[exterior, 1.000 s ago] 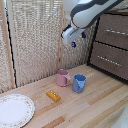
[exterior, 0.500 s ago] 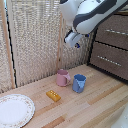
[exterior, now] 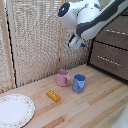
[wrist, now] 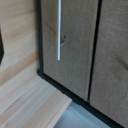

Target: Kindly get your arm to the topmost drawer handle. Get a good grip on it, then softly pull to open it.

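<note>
Along the exterior view's right edge, dark brown wooden cabinet [exterior: 111, 50] with two stacked drawer fronts: the drawer [exterior: 114, 31] uppermost, closed, carrying the topmost drawer handle [exterior: 116, 32], a thin silver bar lying level; below it the lower drawer front [exterior: 107, 61] with a like bar. Closer up in the wrist view, one silver bar [wrist: 59, 30] on a brown wood-grain front, a second panel beside it past a dark seam; cannot tell which drawer that is.

High in the exterior view, glossy white arm [exterior: 89, 19] reaching in from the upper right, dark round cap toward the left, fingers [exterior: 78, 43] blue-tipped and tilted toward the cabinet, in the air, near the cabinet's left edge yet apart from both handles. Nothing between the tips; they are spread wide open.

Underneath, pale wooden plank surface [exterior: 95, 107]. Near its back, pink mug [exterior: 62, 78] and blue mug [exterior: 79, 83] just beside each other; small yellow block [exterior: 53, 95] in front of the pink one; white patterned plate [exterior: 14, 110] well apart, at the near left corner. Behind, woven beige screen [exterior: 37, 37] framed in light wood.
</note>
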Robot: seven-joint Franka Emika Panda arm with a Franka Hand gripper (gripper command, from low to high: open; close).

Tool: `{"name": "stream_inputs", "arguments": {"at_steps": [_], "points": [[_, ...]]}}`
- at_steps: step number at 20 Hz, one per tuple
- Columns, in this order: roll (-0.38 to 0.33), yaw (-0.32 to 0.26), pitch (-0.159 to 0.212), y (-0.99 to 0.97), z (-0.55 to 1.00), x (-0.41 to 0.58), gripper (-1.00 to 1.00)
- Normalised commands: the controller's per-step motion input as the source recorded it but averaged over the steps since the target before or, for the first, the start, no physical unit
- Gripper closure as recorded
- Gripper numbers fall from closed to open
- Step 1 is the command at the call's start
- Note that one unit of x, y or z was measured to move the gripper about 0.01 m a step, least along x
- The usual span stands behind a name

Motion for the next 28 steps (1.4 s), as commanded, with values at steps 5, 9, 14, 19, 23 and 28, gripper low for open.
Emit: {"name": "stream_inputs", "arguments": {"at_steps": [5, 9, 14, 19, 23, 28], "points": [[-0.323, 0.049, 0.000, -0.41, 0.03, -0.064, -1.00], [-0.224, -0.005, -0.006, -0.67, 0.05, -0.227, -1.00], [-0.196, -0.030, -0.010, -0.66, 0.08, -0.125, -1.00], [-0.194, -0.003, -0.036, -0.66, 0.14, -0.057, -1.00], [-0.251, 0.041, -0.033, -0.58, 0.13, -0.024, -1.00], [-0.236, 0.146, -0.002, -0.41, 0.02, -0.085, -1.00]]}}
